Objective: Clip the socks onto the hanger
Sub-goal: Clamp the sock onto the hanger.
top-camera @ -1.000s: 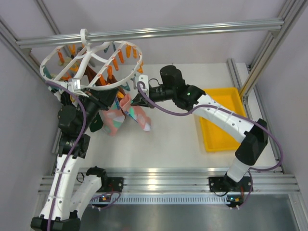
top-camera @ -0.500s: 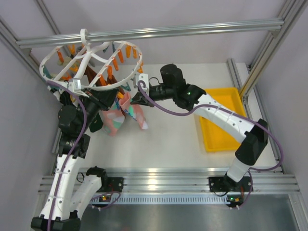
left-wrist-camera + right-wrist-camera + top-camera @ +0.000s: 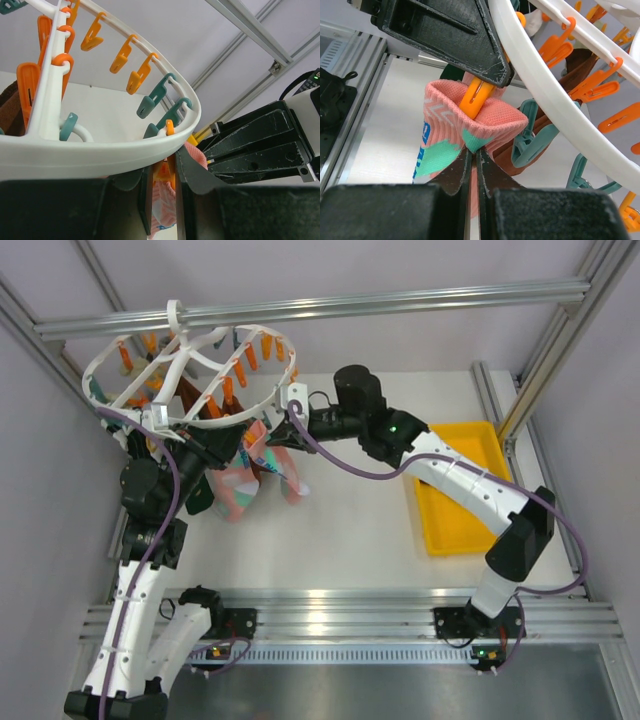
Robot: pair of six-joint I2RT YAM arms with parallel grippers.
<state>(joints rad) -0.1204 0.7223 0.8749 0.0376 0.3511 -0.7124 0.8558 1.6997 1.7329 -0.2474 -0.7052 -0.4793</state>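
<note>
Pink sock (image 3: 288, 480) at hanger (image 3: 183, 365), yellow tray (image 3: 462, 512)

The right arm (image 3: 450, 475) has moved up slightly, its wrist still close to the rim of the hanger (image 3: 532, 85). The right fingers (image 3: 457, 172), pinched on the cuff of the pink sock (image 3: 445, 125), have risen with it, and the cuff now sits up around an orange clip (image 3: 476, 97) under the ring. The sock's hanging toe has lifted and drifted left over the table (image 3: 380, 530).
</note>
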